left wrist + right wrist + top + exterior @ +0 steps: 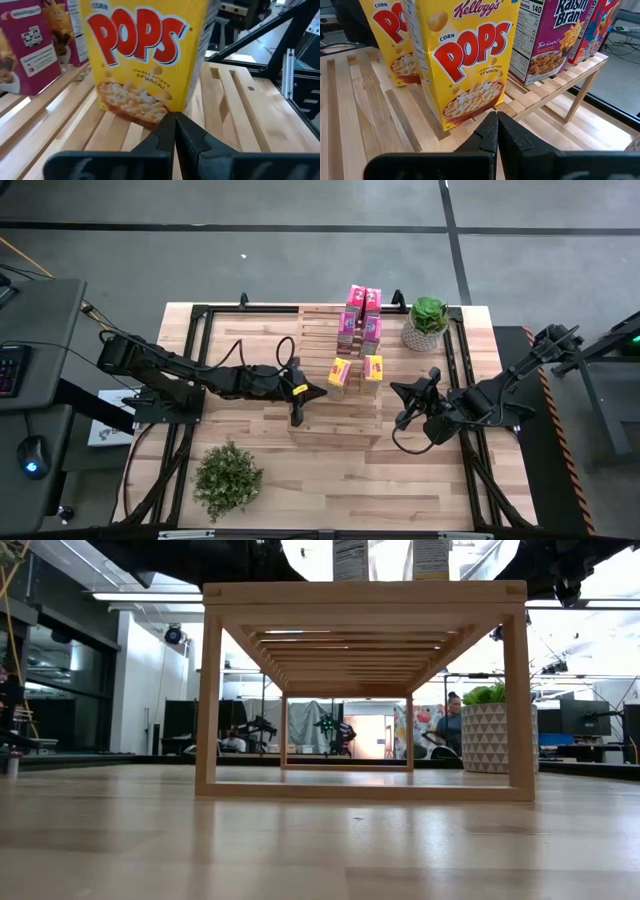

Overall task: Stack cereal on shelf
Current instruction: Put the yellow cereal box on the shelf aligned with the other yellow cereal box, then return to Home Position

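The shelf [335, 405], a pale slatted rack, stands mid-table; the low view shows its open frame [365, 595]. Several cereal boxes stand upright on its top: pink ones [360, 315] toward the far edge, two yellow ones [340, 371] [373, 367] nearer. My left gripper [322, 391] [174, 119] is shut, low over the slats, pointing at the left yellow box [147, 55]. My right gripper [395, 388] [497, 116] is shut, pointing at the right yellow box [465, 65] from the table's right. My left gripper has its shut fingertips [167, 122] right at the lower front edge [150, 114] of the left yellow box; I cannot tell whether they touch it. My right gripper has its shut fingertips [490, 122] close to the lower corner [485, 111] of the right yellow box; touching or apart, I cannot tell.
A potted plant [427, 323] in a patterned pot [485, 735] stands right of the shelf near the far edge. A second leafy plant [227, 477] sits near the left near corner. Black frame rails [190, 350] run along the table sides. A person [450, 722] shows in the room beyond.
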You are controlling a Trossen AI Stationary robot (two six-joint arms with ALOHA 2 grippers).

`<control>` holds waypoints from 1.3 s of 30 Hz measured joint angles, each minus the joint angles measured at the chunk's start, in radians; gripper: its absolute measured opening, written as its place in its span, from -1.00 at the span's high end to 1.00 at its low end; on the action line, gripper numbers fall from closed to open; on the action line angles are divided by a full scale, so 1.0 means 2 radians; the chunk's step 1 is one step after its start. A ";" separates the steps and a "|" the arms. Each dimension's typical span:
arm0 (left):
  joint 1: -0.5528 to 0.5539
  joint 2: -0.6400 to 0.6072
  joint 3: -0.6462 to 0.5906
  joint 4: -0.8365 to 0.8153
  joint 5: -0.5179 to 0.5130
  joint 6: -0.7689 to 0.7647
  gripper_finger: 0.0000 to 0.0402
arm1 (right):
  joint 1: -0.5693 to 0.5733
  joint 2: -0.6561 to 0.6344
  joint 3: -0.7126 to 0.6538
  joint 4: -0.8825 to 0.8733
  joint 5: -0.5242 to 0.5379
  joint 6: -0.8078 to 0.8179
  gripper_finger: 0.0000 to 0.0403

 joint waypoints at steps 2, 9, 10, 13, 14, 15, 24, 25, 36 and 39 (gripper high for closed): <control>0.000 0.000 0.000 0.001 0.001 -0.001 1.00 | 0.000 0.000 0.000 0.000 0.000 0.000 1.00; -0.009 0.007 0.000 0.023 0.002 -0.004 1.00 | 0.000 0.000 0.000 0.000 0.001 0.000 1.00; -0.009 0.011 0.001 0.031 0.002 -0.003 1.00 | 0.000 0.000 0.000 0.000 0.002 0.000 1.00; -0.009 0.016 0.000 0.029 0.003 -0.001 1.00 | 0.000 0.000 0.000 0.001 0.002 0.000 1.00; -0.009 0.018 0.000 0.037 0.002 -0.001 1.00 | 0.000 0.000 0.000 0.001 0.002 0.000 1.00; -0.009 0.019 0.001 0.040 0.002 -0.001 1.00 | 0.000 0.000 0.000 0.001 0.002 0.000 1.00; -0.008 0.021 0.000 0.057 0.001 0.013 1.00 | 0.000 0.000 0.000 0.000 0.001 -0.001 1.00; -0.008 0.020 0.000 0.057 0.001 0.017 1.00 | 0.000 0.000 0.000 0.000 0.001 -0.001 1.00; -0.011 -0.110 0.000 -0.129 -0.006 0.056 1.00 | 0.000 0.000 0.000 -0.004 -0.001 -0.001 1.00; -0.026 -0.165 -0.017 -0.150 -0.017 0.063 1.00 | 0.000 0.000 0.000 -0.003 -0.001 0.000 1.00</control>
